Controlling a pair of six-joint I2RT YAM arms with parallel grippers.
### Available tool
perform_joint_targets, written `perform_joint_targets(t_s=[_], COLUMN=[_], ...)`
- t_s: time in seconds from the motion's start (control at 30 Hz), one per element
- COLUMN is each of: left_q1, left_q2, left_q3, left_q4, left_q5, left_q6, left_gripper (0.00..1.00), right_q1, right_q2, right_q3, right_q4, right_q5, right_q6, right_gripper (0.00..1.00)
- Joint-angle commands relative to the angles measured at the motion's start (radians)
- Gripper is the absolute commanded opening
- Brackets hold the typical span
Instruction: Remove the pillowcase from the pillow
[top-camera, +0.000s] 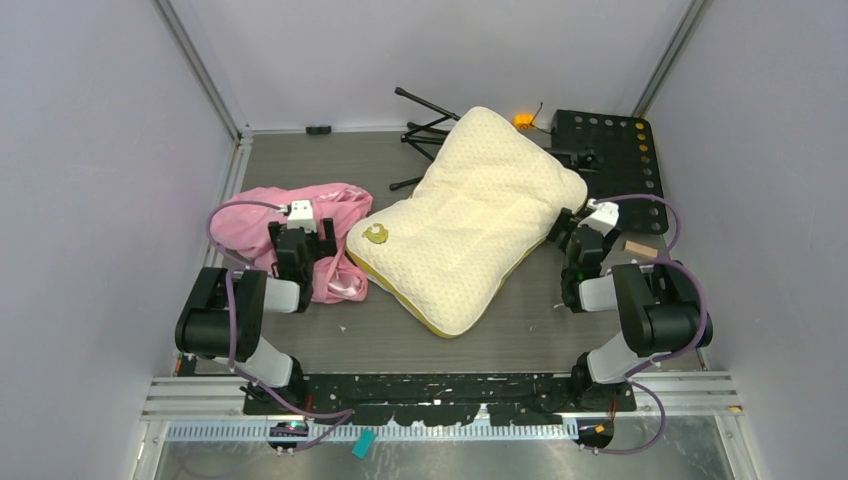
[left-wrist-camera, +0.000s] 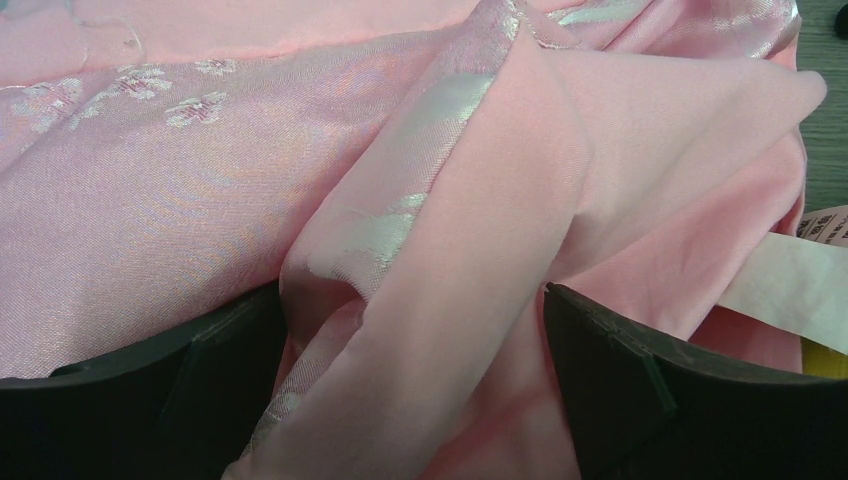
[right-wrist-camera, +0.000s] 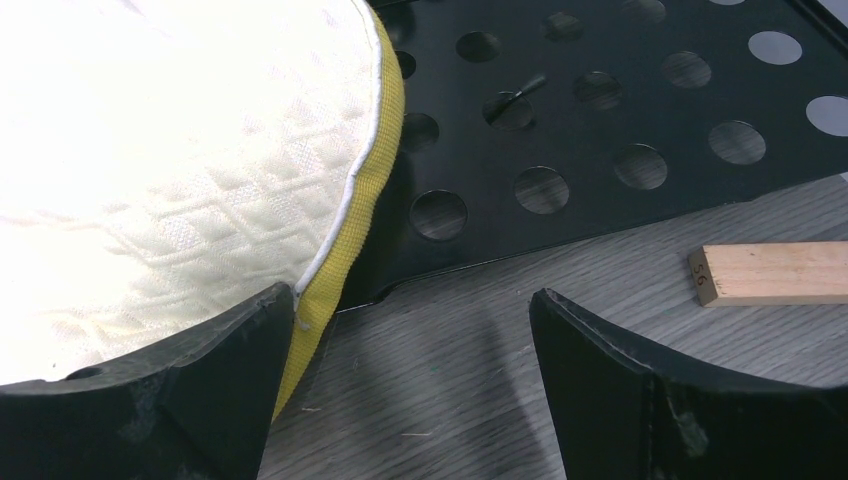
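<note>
left gripper (left-wrist-camera: 410, 320): jaws spread wide. a thick fold of the pillowcase (left-wrist-camera: 200, 190) runs up between the two fingers and fills the view ahead of them. the fabric appears to brush the inner face of the finger at the left of the wrist view, though contact is not clear. a white tag (left-wrist-camera: 790, 285) lies just beyond the other finger, on the pink cloth. in the top view the pillowcase is a crumpled heap under and around this gripper, fully off the pillow (top-camera: 470, 220) and just beside its near-left edge.

right gripper (right-wrist-camera: 410, 310): jaws spread, with only bare table (right-wrist-camera: 450, 400) between them. the pillow's yellow edge band sits against the tip of the finger at the left of the wrist view, and the quilted face extends ahead and left of it. a black perforated plate (right-wrist-camera: 600, 130) lies straight ahead of the fingers, partly under the pillow corner. a wooden block (right-wrist-camera: 775, 273) lies ahead of the other finger.
</note>
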Motion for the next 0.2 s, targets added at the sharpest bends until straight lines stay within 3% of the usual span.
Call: perform_joint_targets(t_s=[0.0,0.17], left_q1=[0.004,0.005], left_q2=[0.004,0.002], left_q3=[0.004,0.003], left_q4=[0.072,0.071], left_q5=[0.001,0.002], left_q6=[0.018,0.019], left_gripper=[1.0,1.0], right_q1=[-0.007,-0.007], right_q2=[0.011,0.011], right_q3=[0.01,0.01], right_q4=[0.024,0.025], right_q5=[0.037,0.037], right_q6=[-0.011,-0.011], right_gripper=[0.92,0.92])
